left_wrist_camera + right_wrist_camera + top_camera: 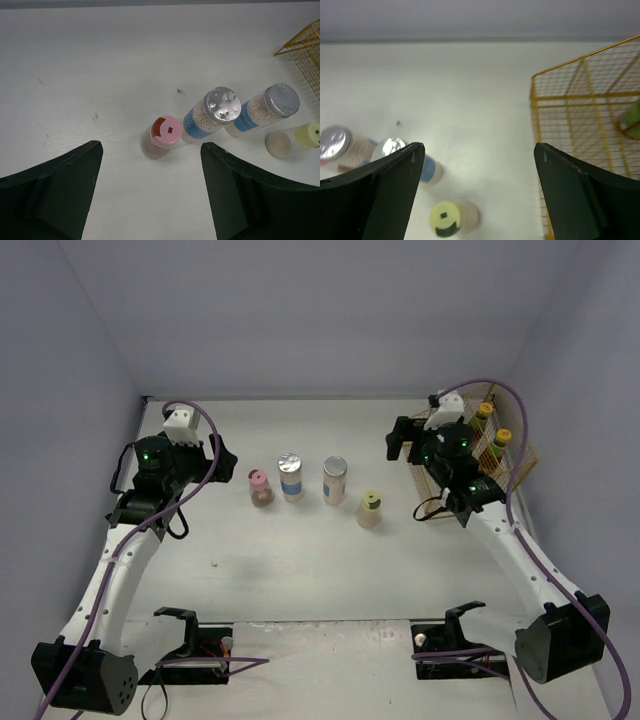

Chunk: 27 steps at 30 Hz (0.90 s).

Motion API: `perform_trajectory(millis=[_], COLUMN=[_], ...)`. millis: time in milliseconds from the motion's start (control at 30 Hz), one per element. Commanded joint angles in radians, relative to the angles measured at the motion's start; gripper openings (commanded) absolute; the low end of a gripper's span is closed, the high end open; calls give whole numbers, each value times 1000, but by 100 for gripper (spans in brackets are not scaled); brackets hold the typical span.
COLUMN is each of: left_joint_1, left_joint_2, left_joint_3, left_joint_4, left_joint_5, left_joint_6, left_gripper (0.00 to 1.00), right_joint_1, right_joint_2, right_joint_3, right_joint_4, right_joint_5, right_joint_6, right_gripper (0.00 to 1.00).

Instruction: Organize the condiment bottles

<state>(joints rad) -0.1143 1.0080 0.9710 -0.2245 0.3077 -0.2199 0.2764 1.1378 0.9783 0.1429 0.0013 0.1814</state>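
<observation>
Condiment bottles split up: pink-lidded brown jar (pixel 260 487), two silver-lidded jars (pixel 291 476) (pixel 334 479) and pale yellow-green-lidded jar (pixel 369 509) line the white table (pixel 300 570). Two slim dark yellow-capped bottles (pixel 484 418) (pixel 499 443) stand in the gold wire basket (pixel 520 465). Left gripper (pixel 222 455) and right gripper (pixel 400 438) both gape wide, holding nothing.

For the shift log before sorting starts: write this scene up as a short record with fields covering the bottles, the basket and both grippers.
jars on table, left to right: pink-lidded jar, silver-lidded jar, second silver-lidded jar, yellow-green-lidded jar
jar posture: all four standing, apart from each other
basket: gold wire basket, at the table's right side
in basket: yellow-capped dark bottle, second yellow-capped dark bottle
left gripper: open, empty, left of the pink-lidded jar
right gripper: open, empty, between the jar row and the basket
</observation>
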Motion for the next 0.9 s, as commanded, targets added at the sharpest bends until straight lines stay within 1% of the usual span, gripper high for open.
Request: perform_trajectory(millis=[0,67,200,400,600,700,800,867], left_joint_1=[13,16,16,18,25,31,39,41], left_joint_2=[-12,-14,-11,-9,-6,-2,-2,0], left_joint_3=[40,38,35,38,37,38,38,38], left_joint_4=[45,44,44,42,45,47,48,50], left_joint_5=[-13,-18,-27,-30,-27,-19,-13,-10], left_joint_6=[-21,-22,-22,-22,-25,-30,-36,-41], left_gripper=[80,80,80,80,80,80,80,80], right_joint_1=[92,141,179,221,259,274,277,277], right_joint_2=[42,66,146,289,385,407,425,439], right_joint_3=[-21,-27,-29,23,59,66,76,82], right_joint_4=[24,55,127,159,181,205,218,227], right_joint_5=[-61,-90,-213,-253,-270,-276,-264,-247], right_joint_6=[-36,-46,-63,-83,-111,-120,-125,-125], right_gripper=[96,98,99,100,100,98,95,89])
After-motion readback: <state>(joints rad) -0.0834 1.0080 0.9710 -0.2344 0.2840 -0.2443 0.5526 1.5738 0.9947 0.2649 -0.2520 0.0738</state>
